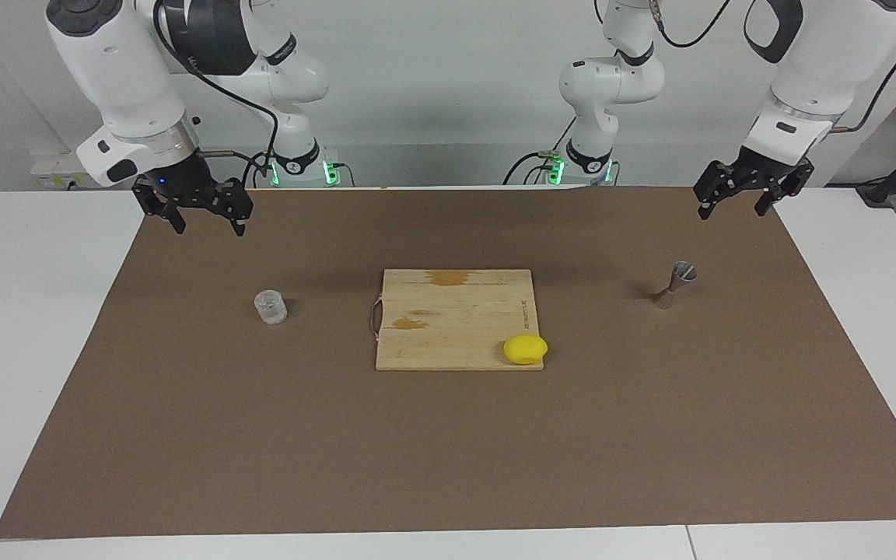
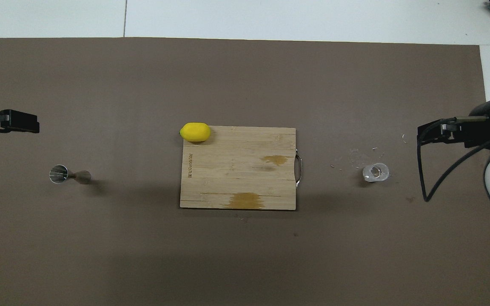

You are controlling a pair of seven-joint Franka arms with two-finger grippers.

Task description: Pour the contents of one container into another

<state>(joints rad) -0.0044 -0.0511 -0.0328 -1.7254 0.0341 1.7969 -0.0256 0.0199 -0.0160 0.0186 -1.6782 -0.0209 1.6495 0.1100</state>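
The clear glass tumbler stands upright on the brown mat toward the right arm's end of the table; it also shows in the overhead view. The grey metal jigger stands toward the left arm's end and shows in the overhead view too. My right gripper hangs open and empty in the air over the mat near the tumbler, apart from it, and shows in the overhead view. My left gripper hangs open and empty over the mat near the jigger, apart from it, and shows in the overhead view.
A wooden cutting board with a metal handle and darker stains lies mid-table between the two containers. A yellow lemon sits on the board's corner farther from the robots, toward the left arm's end. Small pale specks lie on the mat by the tumbler.
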